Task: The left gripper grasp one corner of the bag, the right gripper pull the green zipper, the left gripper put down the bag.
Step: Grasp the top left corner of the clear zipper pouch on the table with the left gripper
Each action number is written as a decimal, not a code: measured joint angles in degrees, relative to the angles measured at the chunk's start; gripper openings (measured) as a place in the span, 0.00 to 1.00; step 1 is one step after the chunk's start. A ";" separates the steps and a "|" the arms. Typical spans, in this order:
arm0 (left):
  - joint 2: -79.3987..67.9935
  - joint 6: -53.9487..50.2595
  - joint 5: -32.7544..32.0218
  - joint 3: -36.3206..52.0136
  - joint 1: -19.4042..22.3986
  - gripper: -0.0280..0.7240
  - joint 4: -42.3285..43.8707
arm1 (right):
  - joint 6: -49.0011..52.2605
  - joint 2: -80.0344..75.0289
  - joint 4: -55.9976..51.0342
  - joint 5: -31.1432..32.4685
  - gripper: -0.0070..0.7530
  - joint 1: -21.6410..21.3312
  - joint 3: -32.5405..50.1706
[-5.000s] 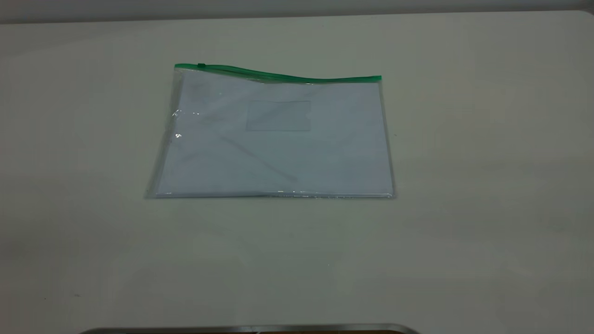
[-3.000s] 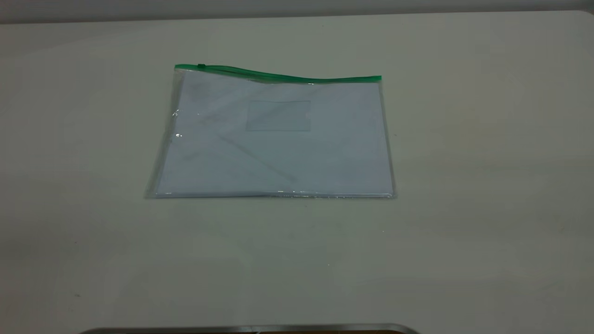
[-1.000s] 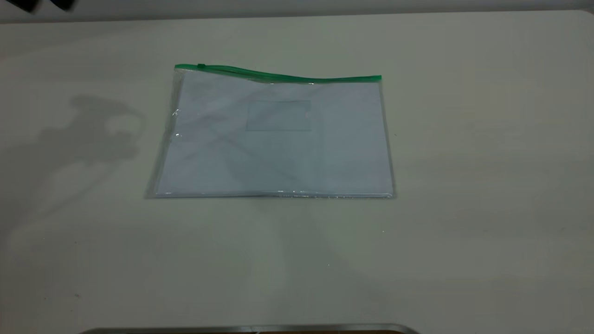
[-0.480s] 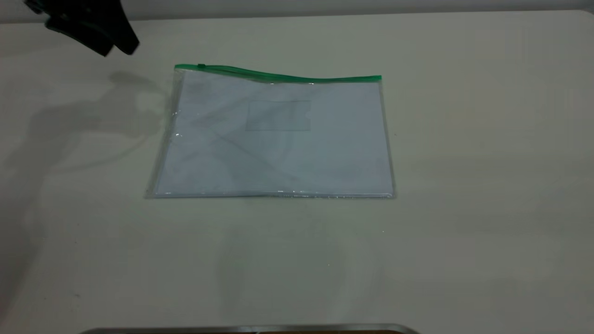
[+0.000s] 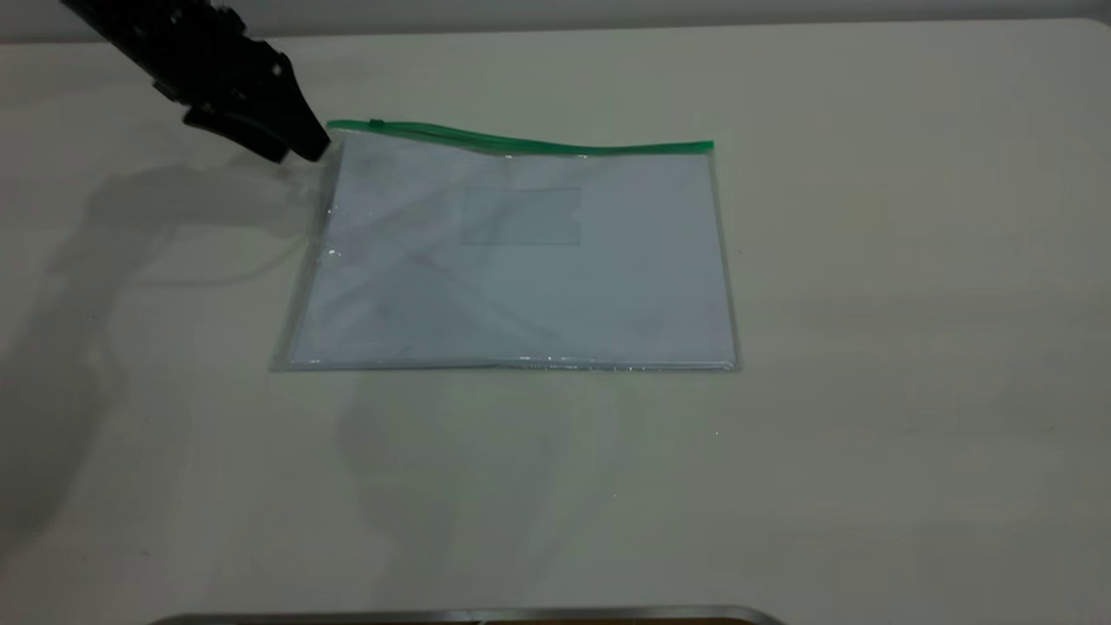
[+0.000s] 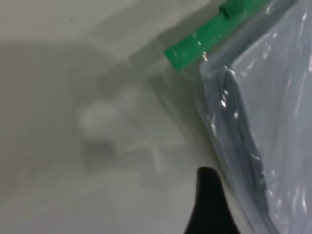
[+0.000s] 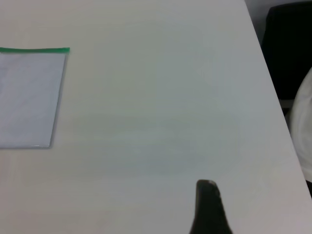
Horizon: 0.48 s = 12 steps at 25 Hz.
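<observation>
The bag [image 5: 521, 260] lies flat on the table, a clear bluish-white pouch with a small card pocket [image 5: 521, 217]. The green zipper [image 5: 521, 141] runs along its far edge, with the slider tab [image 5: 376, 124] near the left end. My left gripper [image 5: 299, 154] is open just left of the bag's far left corner [image 5: 332, 130], low over the table. In the left wrist view one finger [image 6: 207, 204] is beside the bag's side edge [image 6: 219, 126], below the green strip's end [image 6: 195, 44]. My right gripper [image 7: 207, 204] is off to the right, away from the bag [image 7: 29, 97].
A metal rim [image 5: 469, 616] runs along the table's near edge. In the right wrist view the table's side edge [image 7: 273, 97] has a dark object [image 7: 290, 44] and something white [image 7: 304, 126] beyond it.
My left gripper has come in from the upper left and dropped toward the bag's far left corner. Its shadow has moved over the bag. The bag has not moved.
</observation>
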State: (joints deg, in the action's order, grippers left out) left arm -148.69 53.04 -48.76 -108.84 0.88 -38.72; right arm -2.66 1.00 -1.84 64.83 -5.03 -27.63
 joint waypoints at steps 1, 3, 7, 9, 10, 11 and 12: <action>-0.84 0.38 -0.08 -0.85 0.00 0.80 -0.08 | 0.01 0.00 0.00 0.00 0.73 0.00 0.00; -2.38 0.78 -0.13 -2.44 0.00 0.80 -0.39 | 0.04 0.00 -0.06 0.00 0.73 0.00 0.00; -4.63 1.27 -0.49 -4.63 0.06 0.80 -2.26 | 0.04 0.00 -0.47 0.00 0.73 0.00 0.00; -5.34 2.87 -0.76 -4.76 0.06 0.80 -4.72 | 0.04 0.00 -0.83 0.00 0.73 0.00 0.00; -5.69 3.68 -1.04 -5.01 0.06 0.80 -5.93 | 0.04 0.00 -0.99 0.00 0.73 0.00 0.00; -5.90 4.35 -1.15 -5.16 0.06 0.80 -6.45 | 0.04 0.00 -1.08 0.00 0.73 0.00 0.00; -6.11 4.87 -1.15 -5.24 0.06 0.80 -6.88 | 0.04 0.00 -1.12 0.00 0.73 0.00 0.00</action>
State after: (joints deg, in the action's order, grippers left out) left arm -154.81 57.91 -49.90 -114.07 0.94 -45.60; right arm -2.62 1.00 -2.96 64.83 -5.03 -27.63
